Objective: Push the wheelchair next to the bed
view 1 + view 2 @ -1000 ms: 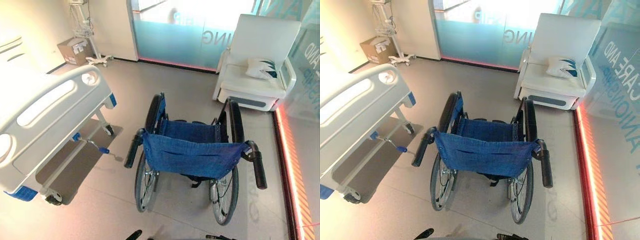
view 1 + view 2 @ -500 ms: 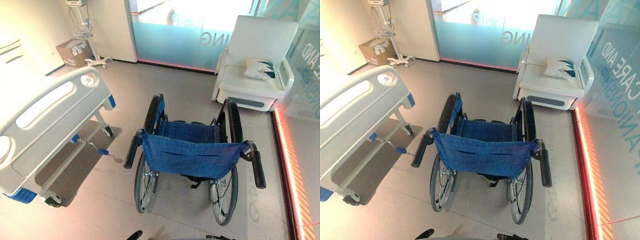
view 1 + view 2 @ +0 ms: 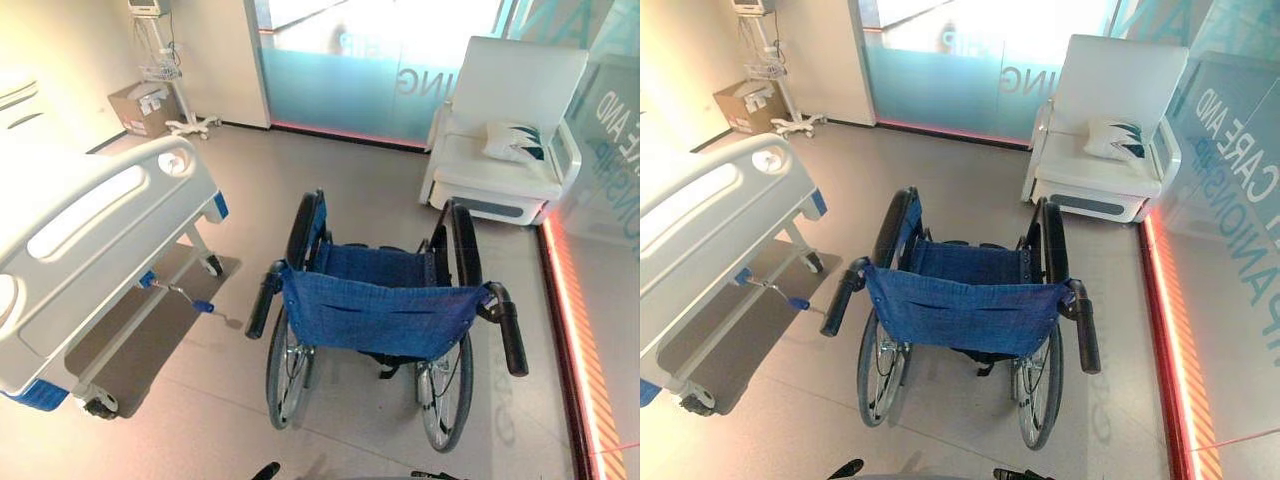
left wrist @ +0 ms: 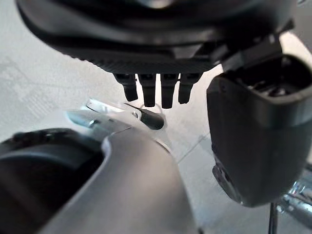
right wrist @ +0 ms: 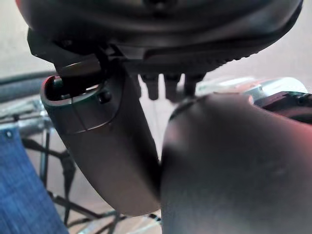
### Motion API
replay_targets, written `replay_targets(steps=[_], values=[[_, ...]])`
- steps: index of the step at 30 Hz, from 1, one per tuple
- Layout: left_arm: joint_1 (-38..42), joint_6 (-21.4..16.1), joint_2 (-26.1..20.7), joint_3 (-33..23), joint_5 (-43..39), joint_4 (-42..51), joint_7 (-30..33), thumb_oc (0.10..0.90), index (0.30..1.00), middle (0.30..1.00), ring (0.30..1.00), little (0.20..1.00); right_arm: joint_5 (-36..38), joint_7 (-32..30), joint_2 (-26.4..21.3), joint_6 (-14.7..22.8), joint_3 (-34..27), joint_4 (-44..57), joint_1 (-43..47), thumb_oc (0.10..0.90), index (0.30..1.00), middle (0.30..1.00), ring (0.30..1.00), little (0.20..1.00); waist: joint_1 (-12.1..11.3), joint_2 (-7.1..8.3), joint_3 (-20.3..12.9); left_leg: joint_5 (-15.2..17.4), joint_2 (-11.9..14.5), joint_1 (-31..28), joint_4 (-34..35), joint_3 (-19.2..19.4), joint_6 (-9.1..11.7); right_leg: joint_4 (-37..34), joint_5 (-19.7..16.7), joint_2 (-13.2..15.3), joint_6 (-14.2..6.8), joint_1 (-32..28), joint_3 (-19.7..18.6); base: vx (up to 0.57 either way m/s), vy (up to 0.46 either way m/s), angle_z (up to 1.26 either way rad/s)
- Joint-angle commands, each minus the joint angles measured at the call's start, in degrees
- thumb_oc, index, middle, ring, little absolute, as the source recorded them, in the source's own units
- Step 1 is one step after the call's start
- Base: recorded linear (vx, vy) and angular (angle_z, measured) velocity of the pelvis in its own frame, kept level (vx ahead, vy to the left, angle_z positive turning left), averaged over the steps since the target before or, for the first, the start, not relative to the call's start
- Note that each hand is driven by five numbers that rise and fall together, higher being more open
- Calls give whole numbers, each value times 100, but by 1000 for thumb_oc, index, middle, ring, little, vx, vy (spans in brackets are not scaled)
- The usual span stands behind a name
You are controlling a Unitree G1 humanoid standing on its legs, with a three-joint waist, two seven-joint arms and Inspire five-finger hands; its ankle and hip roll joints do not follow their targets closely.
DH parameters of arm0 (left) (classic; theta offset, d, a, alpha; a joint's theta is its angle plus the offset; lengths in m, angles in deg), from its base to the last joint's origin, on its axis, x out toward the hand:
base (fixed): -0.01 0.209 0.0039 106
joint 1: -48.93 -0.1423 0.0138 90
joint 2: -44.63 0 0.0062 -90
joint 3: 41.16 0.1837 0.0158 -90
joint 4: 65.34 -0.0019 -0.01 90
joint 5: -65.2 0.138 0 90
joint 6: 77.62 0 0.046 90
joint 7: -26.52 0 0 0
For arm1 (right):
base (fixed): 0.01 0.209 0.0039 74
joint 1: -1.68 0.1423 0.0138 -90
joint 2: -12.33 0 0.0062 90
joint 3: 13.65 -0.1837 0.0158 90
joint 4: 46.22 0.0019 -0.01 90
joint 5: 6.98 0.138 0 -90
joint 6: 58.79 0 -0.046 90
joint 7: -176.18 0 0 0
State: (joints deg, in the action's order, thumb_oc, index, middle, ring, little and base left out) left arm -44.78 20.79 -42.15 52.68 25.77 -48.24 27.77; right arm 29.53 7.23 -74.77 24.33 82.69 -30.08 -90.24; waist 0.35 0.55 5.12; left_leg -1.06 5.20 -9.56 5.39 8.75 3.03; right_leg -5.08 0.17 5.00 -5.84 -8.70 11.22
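My left hand and right hand hung with fingers straight, holding nothing. Wheelchair stood ahead, untouched; its footrests were hidden.

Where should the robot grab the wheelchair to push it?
Probably by the two black push handles that stick out backward from the top of the wheelchair's blue backrest. They point toward the robot, so coming from behind, one hand on each, looks easiest. The bed is off to the left.

Head stereo pair looking down at wheelchair, wrist cameras close along each hand
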Motion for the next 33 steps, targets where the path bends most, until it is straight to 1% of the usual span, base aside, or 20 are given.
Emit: replay_targets(steps=[1,4,6,7,8,9,10,11,12,14,16,18,19,22,23,24,25,28,30,33], values=[[426,-466,-231,-139,-358,-15,-249,800,900,900,900,900,273,-230,-361,221,-394,3,75,800,900,900,900,900,54,-213,163,153,41,90,-74,91,22,225,9,269,-119,142,147,10,-33,0],[378,-503,-537,-333,-476,460,-350,800,900,900,900,900,368,-359,-674,419,-750,263,-21,800,900,900,900,900,42,-193,174,146,48,125,-79,90,0,226,-8,262,-137,180,131,-4,-20,0],[333,-360,-942,-624,-577,959,-441,800,900,900,900,900,371,-455,-1013,587,-1063,592,-86,800,900,900,900,900,24,-161,190,138,61,162,-80,94,-9,235,-21,252,-142,224,130,-22,-38,-1],[331,-348,-1026,-688,-611,1036,-477,800,900,900,900,900,372,-475,-1096,619,-1131,661,-92,800,900,900,900,900,23,-155,194,136,64,169,-80,96,-9,238,-24,252,-143,233,130,-29,-37,-2],[329,-260,-1320,-892,-746,1296,-604,800,900,900,900,900,349,-548,-1416,622,-1369,913,-105,800,900,900,900,900,25,-136,207,133,68,190,-80,104,-16,236,-36,250,-149,254,125,-17,-22,-5],[329,-259,-1320,-892,-746,1297,-604,800,900,900,900,900,348,-549,-1416,621,-1369,915,-106,800,900,900,900,900,24,-136,207,133,69,189,-80,105,-16,237,-35,250,-149,254,125,-18,-20,-10],[292,-185,-1584,-1122,-932,1677,-668,800,900,900,900,900,299,-721,-1722,646,-1632,1290,-168,800,900,900,900,900,36,-118,219,135,66,208,-85,108,-22,243,-41,245,-149,277,106,-7,-4,-10],[285,-162,-1610,-1149,-937,1732,-656,800,900,900,900,900,292,-732,-1753,608,-1664,1343,-181,800,900,900,900,900,37,-117,219,136,66,208,-85,109,-23,244,-40,245,-148,279,104,-15,-2,-13],[255,-157,-1785,-1317,-1047,2074,-600,800,900,900,900,900,142,-1010,-1979,627,-1863,1691,-238,800,900,900,900,900,52,-111,233,139,63,220,-81,108,-27,244,-42,240,-146,295,85,-9,3,-10],[262,-145,-1953,-1449,-1176,2284,-607,800,900,900,900,900,-8,-1227,-2161,677,-2014,1855,-271,800,900,900,900,900,62,-110,239,140,64,216,-72,105,-26,244,-41,238,-148,296,76,3,4,-8],[289,-123,-2240,-1674,-1347,2720,-630,800,900,900,900,900,-120,-1657,-2493,615,-2297,2216,-335,800,900,900,900,900,79,-100,242,150,64,215,-58,99,-17,233,-35,235,-150,294,67,0,0,0],[284,-144,-2333,-1772,-1407,2953,-636,800,900,900,900,900,-148,-1867,-2629,590,-2458,2456,-385,800,900,900,900,900,89,-101,243,154,61,216,-54,93,-14,229,-33,233,-149,295,57,0,0,0],[261,-157,-2451,-1920,-1439,3226,-651,800,900,900,900,900,-154,-2180,-2787,611,-2650,2785,-435,800,900,900,900,900,103,-106,250,154,68,222,-53,98,-3,231,-30,239,-148,301,50,0,0,0],[256,-79,-2583,-2080,-1659,3718,-596,800,900,900,900,900,-148,-2577,-2952,606,-2859,3249,-449,800,900,900,900,900,119,-128,263,151,72,236,-53,88,8,237,-22,240,-141,316,29,0,0,0],[263,-17,-2651,-2176,-1840,4166,-521,800,900,900,900,900,-112,-2722,-3044,610,-3022,3623,-430,800,900,900,900,900,134,-149,274,146,79,245,-51,86,15,244,-14,239,-136,329,8,0,0,0],[265,3,-2661,-2202,-1878,4270,-518,800,900,900,900,900,-110,-2737,-3055,619,-3061,3717,-429,800,900,900,900,900,136,-153,276,145,81,248,-52,86,16,247,-12,240,-135,332,4,-6,31,0],[268,107,-2685,-2311,-2089,4712,-522,800,900,900,900,900,-113,-2778,-3076,629,-3209,4172,-428,800,900,900,900,900,153,-175,280,136,86,264,-57,88,20,253,-3,243,-128,346,-20,0,0,0],[264,214,-2645,-2385,-2234,5234,-518,800,900,900,900,900,-177,-2782,-3044,527,-3343,4844,-416,800,900,900,900,900,169,-201,281,136,96,267,-59,91,23,258,14,249,-124,347,-34,0,0,0],[228,276,-2614,-2425,-2141,5740,-595,800,900,900,900,900,-283,-2856,-2961,389,-3383,5787,-378,800,900,900,900,900,185,-227,264,123,101,267,-54,97,29,256,22,256,-123,339,-43,10,14,-2],[255,396,-2592,-2425,-2210,6008,-774,800,900,900,900,900,-187,-2851,-2877,248,-3385,6380,-291,800,900,900,900,900,198,-239,241,121,99,270,-47,97,34,249,31,258,-124,338,-42,12,17,-5]])
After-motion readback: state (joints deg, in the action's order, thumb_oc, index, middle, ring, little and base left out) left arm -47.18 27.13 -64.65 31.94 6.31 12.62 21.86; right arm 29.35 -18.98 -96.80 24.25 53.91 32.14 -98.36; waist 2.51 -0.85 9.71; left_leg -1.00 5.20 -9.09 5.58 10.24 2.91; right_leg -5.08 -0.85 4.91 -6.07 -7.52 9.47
